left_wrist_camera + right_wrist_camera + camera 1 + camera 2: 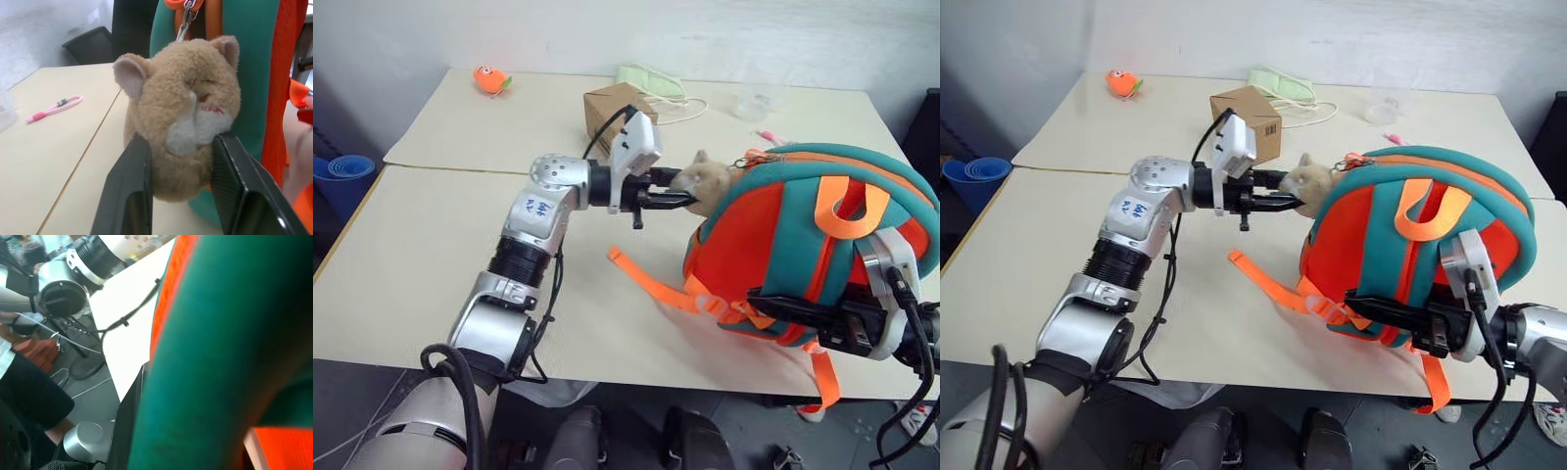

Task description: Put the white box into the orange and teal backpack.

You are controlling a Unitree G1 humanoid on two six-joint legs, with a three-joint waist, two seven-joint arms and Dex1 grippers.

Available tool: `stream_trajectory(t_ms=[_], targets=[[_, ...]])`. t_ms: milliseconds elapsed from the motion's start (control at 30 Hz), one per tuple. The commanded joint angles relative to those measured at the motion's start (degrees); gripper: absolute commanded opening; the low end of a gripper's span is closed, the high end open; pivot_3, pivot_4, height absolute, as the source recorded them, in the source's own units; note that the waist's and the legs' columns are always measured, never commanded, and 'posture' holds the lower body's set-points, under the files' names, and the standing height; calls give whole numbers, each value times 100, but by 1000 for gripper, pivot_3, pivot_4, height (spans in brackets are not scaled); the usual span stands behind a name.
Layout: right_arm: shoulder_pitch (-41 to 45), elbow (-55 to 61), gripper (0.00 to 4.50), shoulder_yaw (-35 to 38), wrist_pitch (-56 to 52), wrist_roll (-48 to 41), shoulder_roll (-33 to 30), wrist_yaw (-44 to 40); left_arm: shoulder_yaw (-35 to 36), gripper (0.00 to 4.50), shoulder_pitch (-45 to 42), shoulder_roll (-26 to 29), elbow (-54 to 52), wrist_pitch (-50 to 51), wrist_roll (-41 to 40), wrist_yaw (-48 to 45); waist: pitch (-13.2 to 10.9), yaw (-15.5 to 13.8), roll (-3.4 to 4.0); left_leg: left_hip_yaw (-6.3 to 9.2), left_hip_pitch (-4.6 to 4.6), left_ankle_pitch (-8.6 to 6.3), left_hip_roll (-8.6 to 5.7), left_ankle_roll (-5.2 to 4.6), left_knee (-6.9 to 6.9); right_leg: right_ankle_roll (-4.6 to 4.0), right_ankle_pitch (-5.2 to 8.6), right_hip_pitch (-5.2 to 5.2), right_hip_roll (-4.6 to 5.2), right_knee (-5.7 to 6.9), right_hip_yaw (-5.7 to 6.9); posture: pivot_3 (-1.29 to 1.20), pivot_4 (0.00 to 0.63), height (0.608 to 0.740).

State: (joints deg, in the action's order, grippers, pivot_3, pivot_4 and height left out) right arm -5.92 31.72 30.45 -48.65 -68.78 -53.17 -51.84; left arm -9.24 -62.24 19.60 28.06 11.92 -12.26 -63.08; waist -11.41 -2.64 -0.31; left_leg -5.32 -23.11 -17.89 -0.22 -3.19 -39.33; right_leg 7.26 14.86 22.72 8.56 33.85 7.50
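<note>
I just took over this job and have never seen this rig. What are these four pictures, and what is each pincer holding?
Two pictures look down from the humanoid robot's head; two come from cameras on its wrists. The left pincer has its black fingers around the tan plush animal clipped to the orange and teal backpack. The right pincer is shut on the backpack's near edge. The table also carries a cardboard box, a small orange toy, a green face mask and a pink cord.
</note>
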Motion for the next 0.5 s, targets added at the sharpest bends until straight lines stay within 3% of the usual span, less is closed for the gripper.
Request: stream_trajectory(t_ms=[33, 167, 233, 367, 467, 500], targets=[[-102, 108, 0, 285, 341, 280, 169, 120, -241, 931, 175, 584, 243, -737, 667, -160, 1, 23, 1, -1, 0, 0, 0, 0, 0, 0, 0, 0, 0, 1, 0, 0, 150, 740], [-187, -46, 0, 210, 536, 647, 252, 92, -830, 931, 554, 926, 356, -2316, 1542, -85, 2, 18, 3, -2, 3, -1, -1, 1, 0, 0, 0, 0, 1, 0, -4, 0, 150, 740], [-208, -115, 0, 198, 575, 691, 274, 23, -1112, 931, 698, 628, 303, -2775, 1849, 205, 2, -24, 3, -2, 2, -3, -1, -1, 0, 0, 0, 0, 2, -2, -6, 0, 150, 740], [-70, -398, 0, 67, 718, 943, 408, 133, -1487, 931, 828, -193, 520, -3016, 2349, 931, 2, -144, 2, 1, -5, -7, -7, -14, -7, 4, -4, -2, 10, -5, -7, 0, 150, 740], [140, -773, 0, -115, 832, 1356, 469, 296, -1287, 931, 843, -505, 656, -2624, 2239, 1175, 2, -134, 3, -4, -8, -13, -7, -23, -19, 8, -8, -2, 12, -5, -11, 0, 150, 740], [152, -896, 0, -114, 804, 1426, 424, 280, -1133, 1257, 875, -489, 573, -2369, 2037, 1066, 2, -130, 3, -4, -8, -13, -6, -23, -19, 8, -8, -1, 13, -3, -10, 0, 150, 740]])
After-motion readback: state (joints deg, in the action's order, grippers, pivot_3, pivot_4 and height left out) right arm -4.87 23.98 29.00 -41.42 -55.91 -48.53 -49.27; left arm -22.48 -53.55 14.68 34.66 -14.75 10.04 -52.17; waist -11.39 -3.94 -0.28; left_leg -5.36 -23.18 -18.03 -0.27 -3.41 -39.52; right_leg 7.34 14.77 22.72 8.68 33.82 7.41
